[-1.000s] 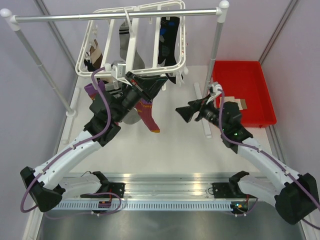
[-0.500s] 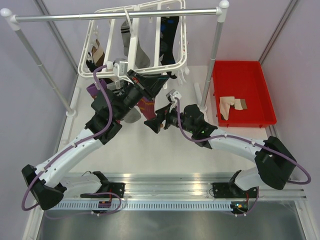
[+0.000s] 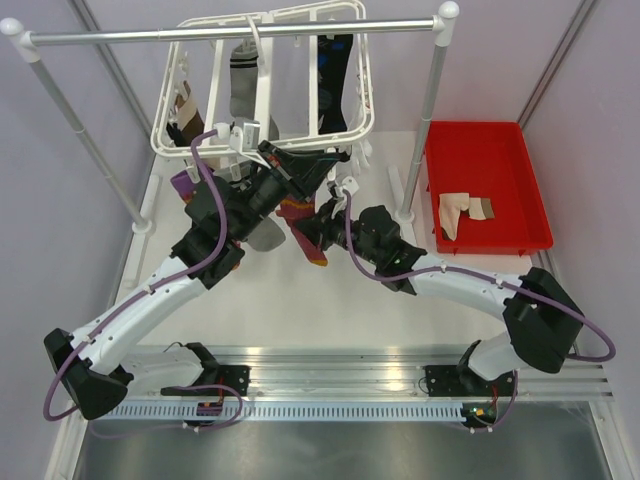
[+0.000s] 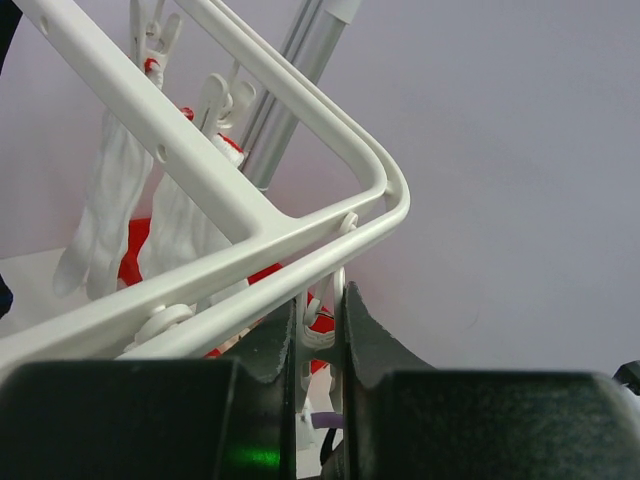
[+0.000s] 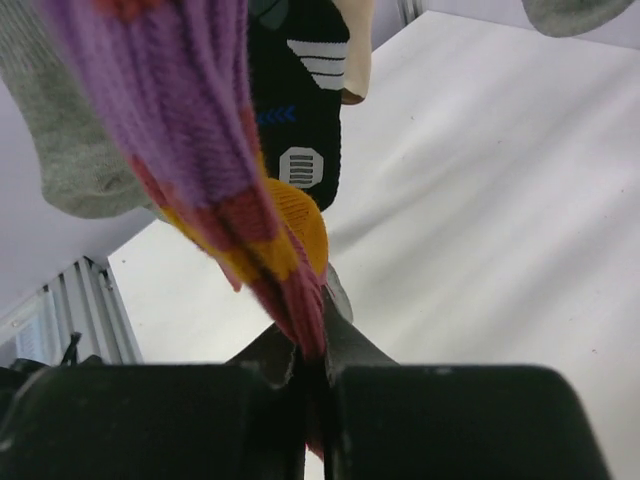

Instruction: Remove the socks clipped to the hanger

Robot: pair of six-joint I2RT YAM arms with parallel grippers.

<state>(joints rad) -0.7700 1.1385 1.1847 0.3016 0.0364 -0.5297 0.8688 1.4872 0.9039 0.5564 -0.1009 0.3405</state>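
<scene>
1. Your right gripper (image 5: 315, 352) clenches the purple-maroon, orange-striped fabric sock (image 5: 190, 120) under the white plastic drying hanger (image 4: 250, 255).
2. Your left gripper (image 4: 320, 312) pinches a small white clip (image 4: 320, 336); pull the sock down gently.

Overhead view: bright, even, diffuse light from above; white bench (image 3: 340, 300) close to washed out, only faint soft shadows beneath the arms. Mild sheen on the silver rail (image 3: 150, 35) and the metal strip (image 3: 330, 440) at the near edge.

Left wrist view: hanger (image 4: 250, 215) bars fairly sharp against a flat, shadowless pale wall; left gripper (image 4: 318, 320) body dark, underexposed, soft-edged near the lens.

Right wrist view: striped sock (image 5: 200, 160) very near the lens, knit readable, top slightly soft; right gripper (image 5: 312, 350) almost black; bench behind shows broad, soft streaks of shade
</scene>
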